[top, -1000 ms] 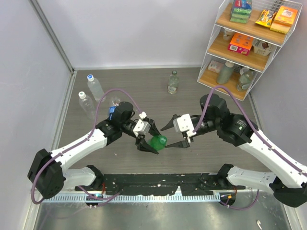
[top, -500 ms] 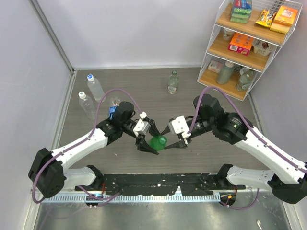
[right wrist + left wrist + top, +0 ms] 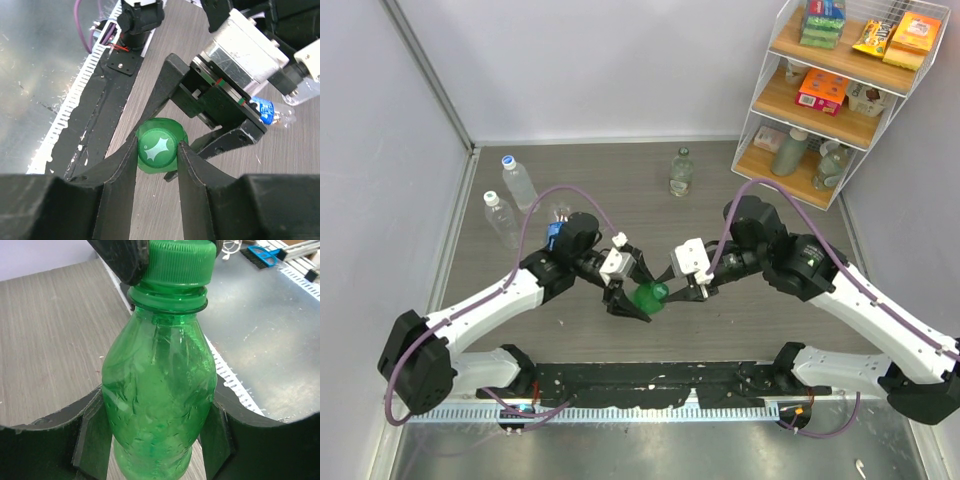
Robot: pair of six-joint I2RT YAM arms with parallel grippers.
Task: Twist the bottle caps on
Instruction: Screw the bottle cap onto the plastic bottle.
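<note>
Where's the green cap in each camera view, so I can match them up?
Top external: green cap, centre, at the right tool tips.
Left wrist: cap top centre, on the green bottle.
Right wrist: cap centre, end-on.
Shared landmark: left tool holding the bottle.

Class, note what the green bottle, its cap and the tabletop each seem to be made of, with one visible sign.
The green bottle: translucent glossy plastic; light passes through and its dimpled wall shines. The green cap: opaque, duller plastic, with moulded ribs around its side. The tabletop: matt grey wood-grain surface, probably laminate; streaked grain shows.
</note>
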